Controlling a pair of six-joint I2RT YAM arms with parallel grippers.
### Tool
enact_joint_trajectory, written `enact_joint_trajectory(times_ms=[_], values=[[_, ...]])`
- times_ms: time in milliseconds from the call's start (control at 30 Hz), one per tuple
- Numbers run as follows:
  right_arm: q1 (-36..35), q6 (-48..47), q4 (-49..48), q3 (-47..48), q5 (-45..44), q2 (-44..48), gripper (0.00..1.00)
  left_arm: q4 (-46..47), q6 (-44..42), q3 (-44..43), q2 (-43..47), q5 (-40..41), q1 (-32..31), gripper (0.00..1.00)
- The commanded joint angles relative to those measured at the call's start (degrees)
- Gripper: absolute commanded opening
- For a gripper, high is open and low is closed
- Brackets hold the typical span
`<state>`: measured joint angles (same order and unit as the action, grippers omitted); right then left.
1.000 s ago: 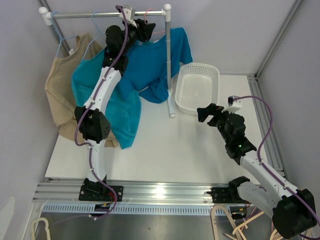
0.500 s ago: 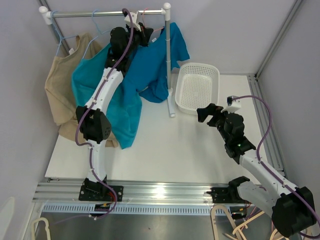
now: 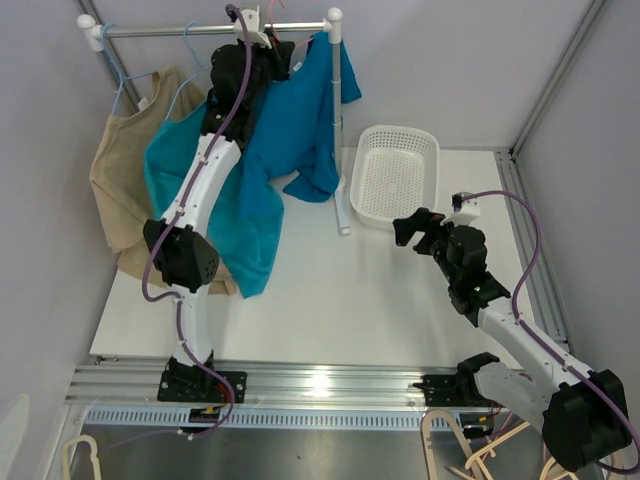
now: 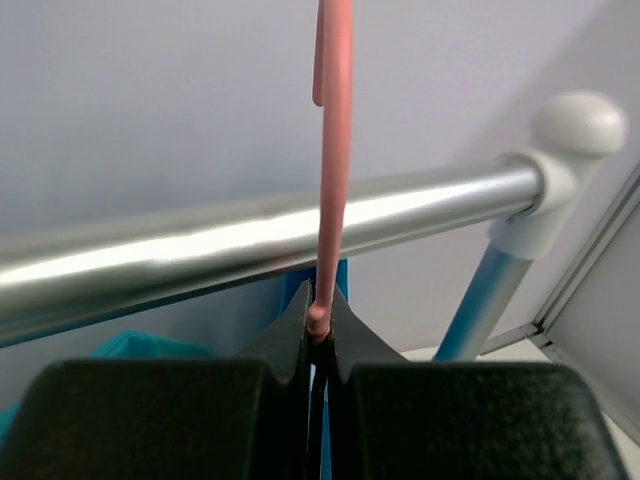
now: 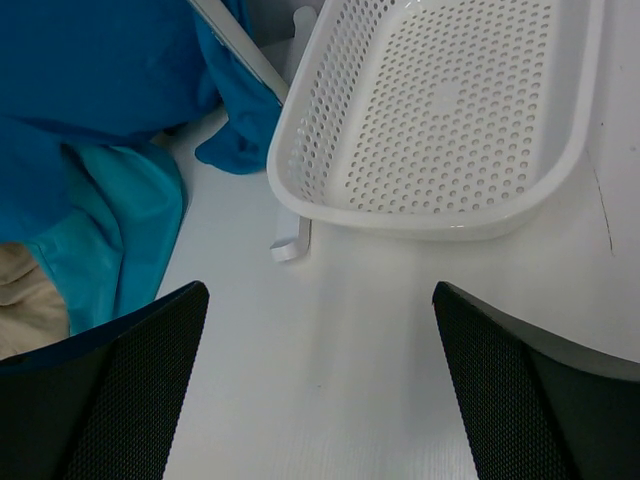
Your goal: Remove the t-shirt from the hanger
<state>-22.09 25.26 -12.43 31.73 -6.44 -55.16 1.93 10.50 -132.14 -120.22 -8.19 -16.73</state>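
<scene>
A dark blue t-shirt (image 3: 300,115) hangs on a pink hanger (image 4: 333,150), whose hook rises past the silver rail (image 4: 250,235) at the rack's right end. My left gripper (image 4: 318,325) is up at the rail, shut on the lower part of that pink hook; in the top view it (image 3: 268,52) sits just under the rail, above the shirt's collar. The hanger's shoulders are mostly hidden by cloth and by the arm. My right gripper (image 3: 408,228) hovers open over the table near the basket, with nothing between its fingers (image 5: 130,340). The right wrist view shows the shirt's hem (image 5: 90,70) at the upper left.
A teal shirt (image 3: 200,180) and a beige top (image 3: 120,170) hang on light blue hangers further left on the rail (image 3: 170,30). The rack's white post (image 3: 338,130) stands beside the blue shirt. A white perforated basket (image 3: 395,175) (image 5: 450,130) lies right of the post.
My left gripper has closed on the pink hanger hook. The blue shirt has been drawn up and bunched nearer the post. The right arm has not moved.
</scene>
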Motion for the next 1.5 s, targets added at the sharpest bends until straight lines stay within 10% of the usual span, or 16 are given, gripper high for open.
enact_joint_trajectory(times_ms=[0,533,800,1100,1467], values=[[0.20,-0.21,-1.02,2.11,1.34,-0.83,0.99,3.95,1.09,-0.25,8.33,2.38,-1.02,0.01],[-2.16,-1.26,-6.20,2.81,15.37,-3.28,0.99,-7.28,-0.48,16.73,24.15,34.97,-6.99,0.01],[-22.25,-11.88,-3.84,13.07,18.76,-7.86,0.99,-32.56,12.23,23.04,33.82,62.99,-14.54,0.00],[-35.38,-12.78,-0.14,20.74,19.45,-8.13,1.00,-33.34,21.32,43.60,48.32,63.82,-17.11,0.01],[-46.28,-11.98,0.39,25.14,18.86,-14.54,1.00,-35.77,21.66,42.05,46.92,66.02,-17.37,0.00]])
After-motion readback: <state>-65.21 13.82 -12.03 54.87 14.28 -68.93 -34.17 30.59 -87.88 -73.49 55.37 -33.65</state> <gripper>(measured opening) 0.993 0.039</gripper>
